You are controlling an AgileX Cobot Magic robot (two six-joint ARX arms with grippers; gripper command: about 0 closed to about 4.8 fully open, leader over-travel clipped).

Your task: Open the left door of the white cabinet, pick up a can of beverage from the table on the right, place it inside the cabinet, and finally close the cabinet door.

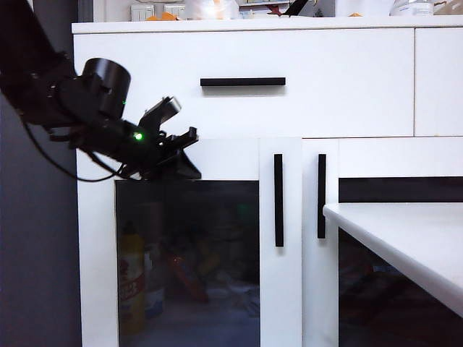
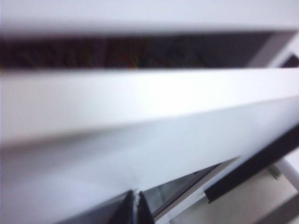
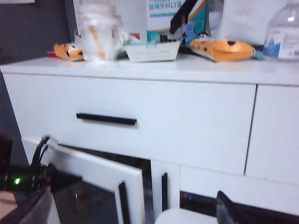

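The white cabinet [image 1: 325,65] fills the exterior view. Its left door [image 1: 281,289] has dark glass and a vertical black handle [image 1: 278,200]. In the right wrist view the left door [image 3: 93,168] stands ajar, with a dark gap behind its handle edge. My left gripper [image 1: 184,163] is shut and empty near the door's top edge, about midway across; I cannot tell if it touches. Its fingers [image 2: 140,212] are pressed together before a blurred white panel. My right gripper [image 3: 138,215] is open over the table [image 3: 180,217], with two dark fingers [image 3: 228,210] showing. The can of beverage is out of view.
The table [image 1: 405,231] juts in low on the right, in front of the neighbouring door's handle [image 1: 321,195]. The drawer handle [image 1: 242,82] lies above. A yellow bottle [image 1: 132,282] and other goods show behind the glass. Boxes and orange items [image 3: 224,49] crowd the cabinet top.
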